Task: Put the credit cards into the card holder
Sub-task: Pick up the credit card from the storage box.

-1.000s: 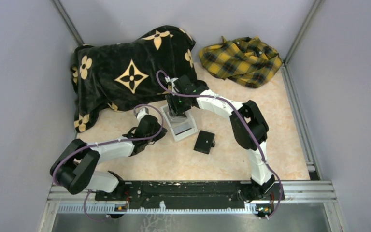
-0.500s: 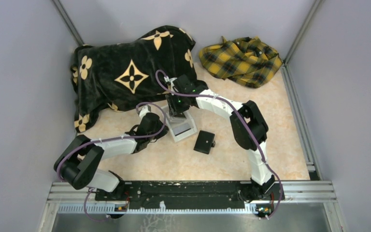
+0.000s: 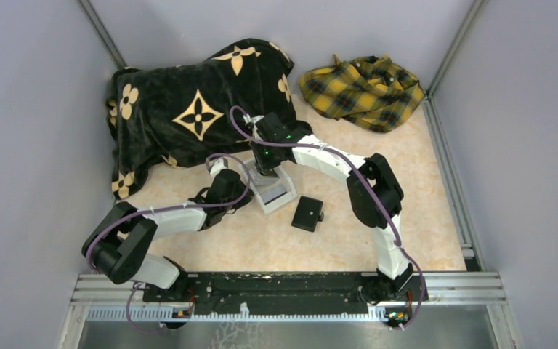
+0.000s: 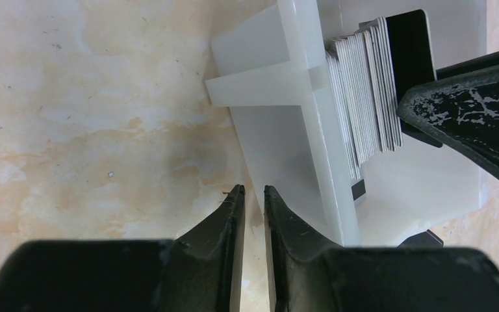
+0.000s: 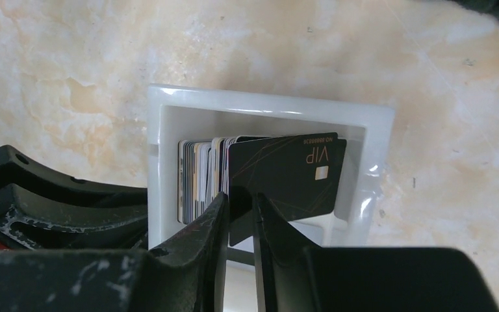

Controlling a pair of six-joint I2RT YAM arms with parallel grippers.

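Note:
Several credit cards (image 5: 198, 179) stand on edge in a white open-top box (image 5: 266, 101). In front of the stack, a black card marked VIP (image 5: 286, 172) leans tilted. My right gripper (image 5: 240, 197) is closing on its lower left corner, above the box (image 3: 277, 193). The left gripper (image 4: 253, 192) rests low against the box's outer wall (image 4: 279, 149). Its jaws stand a narrow gap apart with nothing between them. The card holder (image 3: 307, 214), a small black wallet, lies closed on the table just right of the box.
A black blanket with gold flower shapes (image 3: 189, 109) covers the back left. A yellow plaid cloth (image 3: 363, 81) lies bunched at the back right. Grey walls close in the sides and back. The right gripper's finger (image 4: 474, 117) looms beside the cards (image 4: 364, 97).
The right gripper's jaws are closing onto the black card. The left arm shifted slightly toward the box early on and then held still.

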